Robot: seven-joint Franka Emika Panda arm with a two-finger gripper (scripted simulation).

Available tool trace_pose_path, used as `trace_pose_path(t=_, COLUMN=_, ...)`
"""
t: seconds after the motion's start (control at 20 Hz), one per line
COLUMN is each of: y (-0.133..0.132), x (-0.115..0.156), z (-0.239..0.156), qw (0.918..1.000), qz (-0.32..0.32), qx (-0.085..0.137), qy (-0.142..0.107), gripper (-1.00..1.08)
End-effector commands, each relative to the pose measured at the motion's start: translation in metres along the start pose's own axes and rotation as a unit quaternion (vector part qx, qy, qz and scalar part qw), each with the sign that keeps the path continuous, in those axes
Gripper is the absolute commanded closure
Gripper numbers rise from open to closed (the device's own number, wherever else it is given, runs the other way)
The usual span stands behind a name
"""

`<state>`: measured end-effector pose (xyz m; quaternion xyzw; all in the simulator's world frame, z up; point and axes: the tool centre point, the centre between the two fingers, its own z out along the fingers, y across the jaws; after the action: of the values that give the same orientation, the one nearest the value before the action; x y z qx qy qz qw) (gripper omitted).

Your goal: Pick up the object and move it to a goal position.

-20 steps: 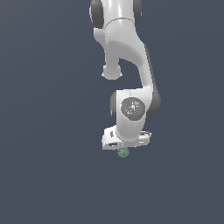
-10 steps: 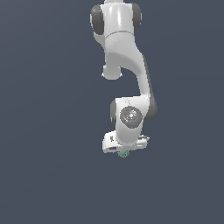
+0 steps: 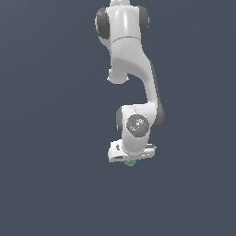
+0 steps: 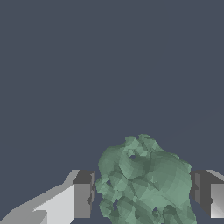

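Wrist view: the bumpy green ball (image 4: 146, 183) is seen between the two fingertips (image 4: 83, 194) of the end effector (image 4: 142, 194), which are spread apart on either side of it; contact cannot be judged. In the exterior view, the ball (image 3: 130, 162) is seen just beneath the white end effector (image 3: 131, 159) of the downward-reaching arm (image 3: 133, 87).

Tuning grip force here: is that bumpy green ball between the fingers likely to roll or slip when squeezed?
Probably apt to roll: the green ball looks roundish. Its lumpy, faceted surface may give uneven contact, so it could twist between the fingers. It seems small next to the gripper, so likely light.
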<state>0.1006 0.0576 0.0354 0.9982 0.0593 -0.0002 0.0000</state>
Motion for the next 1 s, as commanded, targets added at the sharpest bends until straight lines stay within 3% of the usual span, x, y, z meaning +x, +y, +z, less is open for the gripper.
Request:
trace_pose_path(t=0.0, y=0.0, x=0.0, z=0.0, qw=1.0, qz=0.0, qx=0.0, qy=0.0, gripper=1.08)
trace_pose_path(t=0.55, y=-0.001, x=-0.001, z=-0.006, qw=1.0, qz=0.0, qx=0.0, qy=0.0, gripper=1.08)
trace_pose_path(t=0.95, y=-0.005, x=-0.01, z=-0.041, qw=1.0, qz=0.0, qx=0.0, qy=0.0, gripper=1.08)
